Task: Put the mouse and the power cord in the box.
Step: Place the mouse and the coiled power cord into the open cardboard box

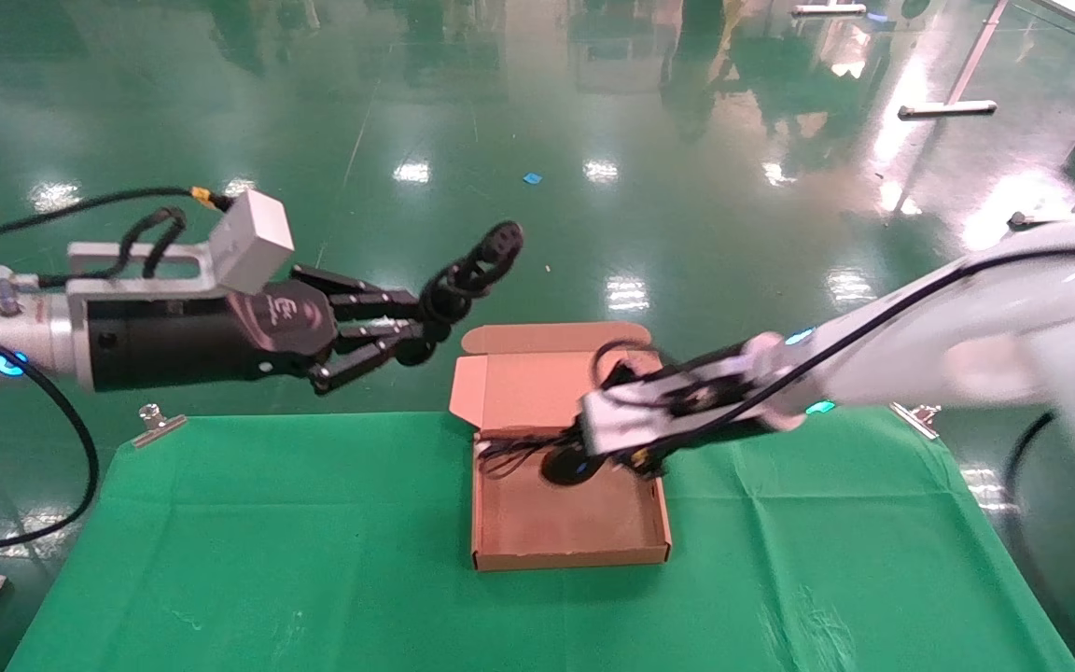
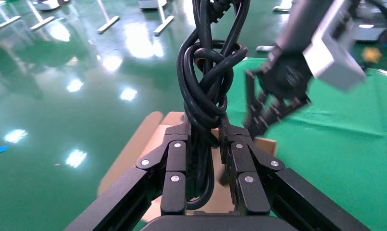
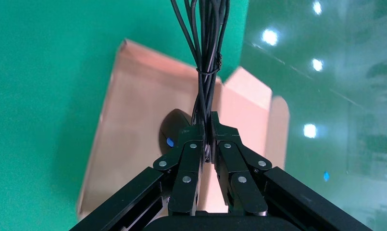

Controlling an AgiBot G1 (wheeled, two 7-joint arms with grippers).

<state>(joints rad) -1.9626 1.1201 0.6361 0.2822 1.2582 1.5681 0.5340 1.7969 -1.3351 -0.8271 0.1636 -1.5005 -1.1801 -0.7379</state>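
Pinching the mouse's thin cable, my right gripper (image 1: pixel 567 446) dangles the mouse (image 1: pixel 566 466) inside the open box (image 1: pixel 567 541) at frame centre, while my left gripper (image 1: pixel 411 329), left of centre, clamps the knotted power cord (image 1: pixel 472 271) above the floor beyond the table.

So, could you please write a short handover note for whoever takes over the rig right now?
Left gripper: shut on the power cord, held in the air beyond the table's far edge, left of the box.
Right gripper: shut on the mouse's bundled cable, over the open box; the mouse hangs low over the box floor.
Done: both items picked up.
Left: release the mouse in the box, then bring the cord over and put it in.
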